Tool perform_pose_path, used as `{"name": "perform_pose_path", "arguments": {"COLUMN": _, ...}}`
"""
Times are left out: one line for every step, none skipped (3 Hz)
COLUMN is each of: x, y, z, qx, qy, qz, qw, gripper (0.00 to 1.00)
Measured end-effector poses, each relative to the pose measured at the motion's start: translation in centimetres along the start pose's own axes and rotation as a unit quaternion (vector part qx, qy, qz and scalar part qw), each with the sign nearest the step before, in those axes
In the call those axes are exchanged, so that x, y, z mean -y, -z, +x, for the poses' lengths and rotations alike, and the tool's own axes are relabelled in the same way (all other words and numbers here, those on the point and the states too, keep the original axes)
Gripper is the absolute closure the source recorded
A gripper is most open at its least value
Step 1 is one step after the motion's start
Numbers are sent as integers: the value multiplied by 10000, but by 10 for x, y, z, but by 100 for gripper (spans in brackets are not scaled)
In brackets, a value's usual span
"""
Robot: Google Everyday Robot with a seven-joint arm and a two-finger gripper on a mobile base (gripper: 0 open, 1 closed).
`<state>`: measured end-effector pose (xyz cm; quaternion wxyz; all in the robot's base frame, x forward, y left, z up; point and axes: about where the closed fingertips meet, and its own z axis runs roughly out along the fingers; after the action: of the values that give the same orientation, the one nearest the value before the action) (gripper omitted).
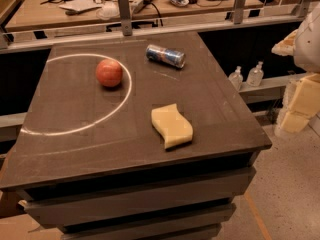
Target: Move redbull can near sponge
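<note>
The redbull can (165, 56) is blue and silver and lies on its side near the far edge of the dark table (75, 129), right of centre. The sponge (172, 125), a pale yellow block with wavy edges, lies flat near the table's front right. The two are well apart, the can farther back. My gripper (298, 106) is at the right edge of the view, off the table's right side, about level with the sponge and away from both things.
An orange-red ball (109, 72) sits at the table's back left, inside a thin white ring marked on the top. Two small clear bottles (246, 76) stand on a ledge beyond the right edge. A cluttered desk (100, 4) lies behind a metal rail.
</note>
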<state>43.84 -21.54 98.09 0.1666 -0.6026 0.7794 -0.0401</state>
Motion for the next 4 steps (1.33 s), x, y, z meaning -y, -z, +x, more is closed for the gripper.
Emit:
{"name": "perform_pose_path", "arguments": {"x": 0, "y": 0, "z": 0, "qx": 0, "qy": 0, "qz": 1, "qw": 10000, "gripper": 0}}
{"name": "perform_pose_path", "arguments": {"x": 7, "y": -2, "z": -2, "qx": 252, "qy": -78, "qz": 159, "qw": 9995, "gripper": 0}}
{"name": "perform_pose_path", "arguments": {"x": 45, "y": -22, "z": -3, "qx": 1279, "qy": -720, "qz": 499, "qw": 9879, "gripper": 0}}
{"name": "perform_pose_path", "arguments": {"x": 94, "y": -50, "z": -5, "qx": 2266, "qy": -1302, "qz": 688, "qw": 9628, "gripper": 0}}
